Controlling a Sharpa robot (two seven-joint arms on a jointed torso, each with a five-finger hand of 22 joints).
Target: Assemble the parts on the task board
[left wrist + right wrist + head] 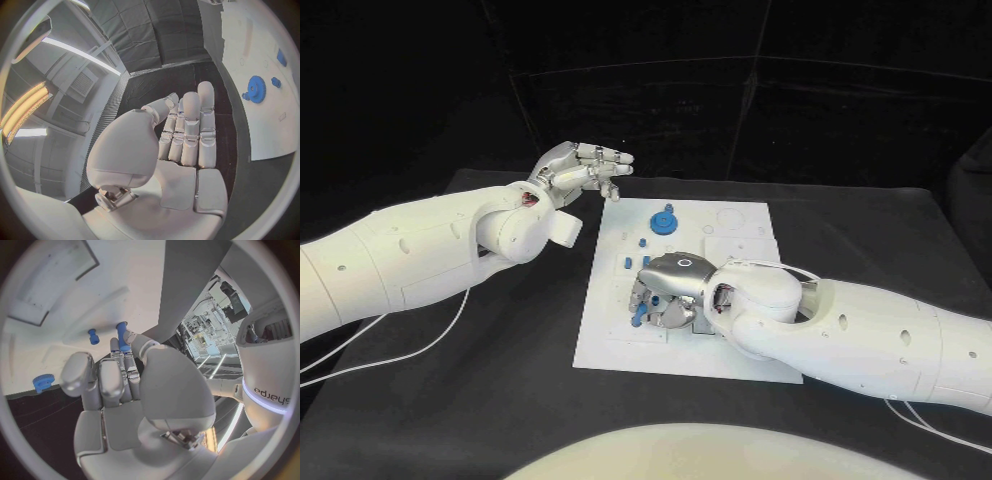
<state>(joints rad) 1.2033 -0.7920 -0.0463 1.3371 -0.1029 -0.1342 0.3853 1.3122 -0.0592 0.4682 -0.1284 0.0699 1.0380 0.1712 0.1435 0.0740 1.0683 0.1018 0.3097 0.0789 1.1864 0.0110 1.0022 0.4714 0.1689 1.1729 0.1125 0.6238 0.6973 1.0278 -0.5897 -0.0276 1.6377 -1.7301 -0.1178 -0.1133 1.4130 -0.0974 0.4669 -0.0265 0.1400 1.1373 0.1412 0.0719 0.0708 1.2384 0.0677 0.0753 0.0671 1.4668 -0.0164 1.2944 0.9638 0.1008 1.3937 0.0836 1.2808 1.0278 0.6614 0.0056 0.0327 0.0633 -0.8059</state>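
The white task board (740, 228) lies in the middle of the black table. A blue gear (665, 220) stands on its far part, with small blue pieces (642, 242) just in front of it. My right hand (669, 291) is raised over the board's near left part, and its fingertips pinch a blue peg (123, 336) above the board. Another short blue peg (94, 336) and the gear (42, 382) lie beyond it. My left hand (583, 168) hovers above the table past the board's far left corner, fingers straight and holding nothing. From its wrist, the gear (255, 89) shows on the board (259, 35).
Black table (516, 350) surrounds the board on all sides. White cables (401, 352) trail from the left arm over the table's near left part. A dark curtain closes off the back.
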